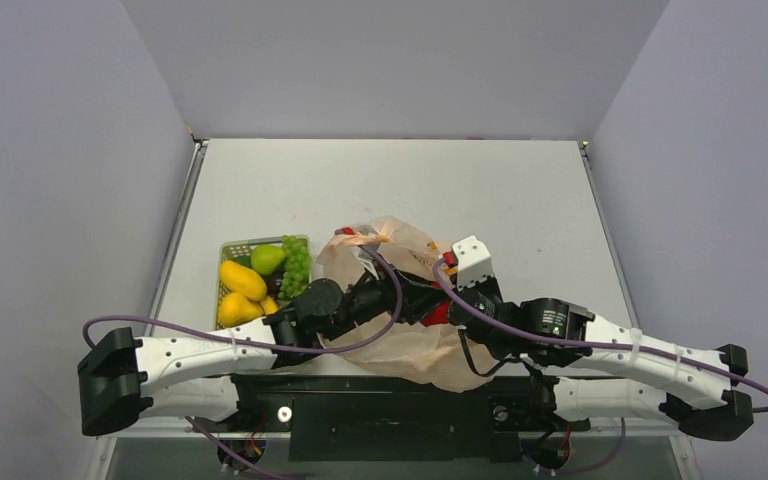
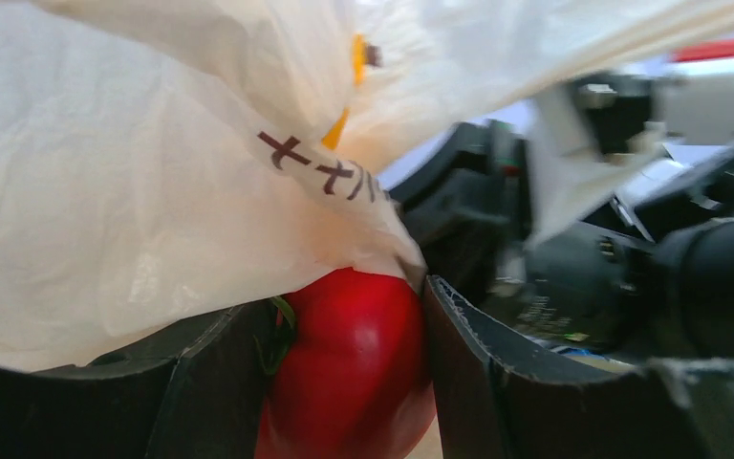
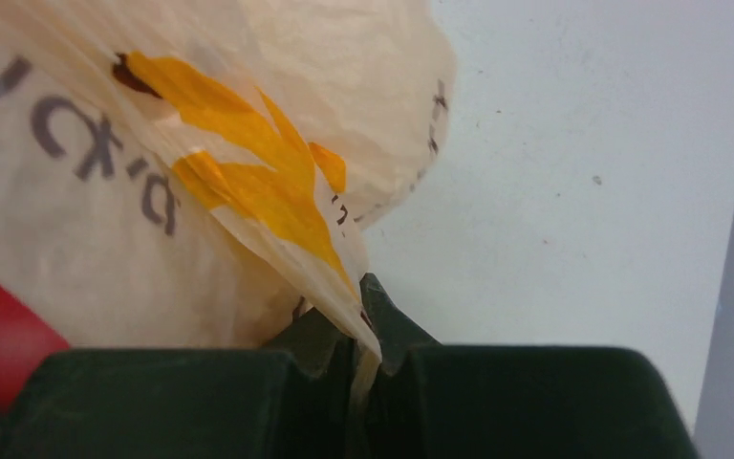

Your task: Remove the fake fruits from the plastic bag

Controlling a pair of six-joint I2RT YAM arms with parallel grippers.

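Gripping a red apple (image 2: pixel 356 373) in the left hand (image 2: pixel 344 306), fingers closed against both its sides, right under the bag (image 1: pixel 400 350) at its open edge, film draped over the top. Pinched a fold of the bag's rim in the right hand (image 3: pixel 368 325), fingers pressed fully together on the film. Found the bag held up by its rim above the tabletop (image 1: pixel 520 200). Counted several fruits already out, in the basket (image 1: pixel 235 245) just left of the bag: yellow ones (image 1: pixel 243 280), a green one (image 1: pixel 267 259), grapes (image 1: pixel 297 265). Judged the job well along, with the apple not yet clear of the bag. Could not tell whether anything else remained inside.
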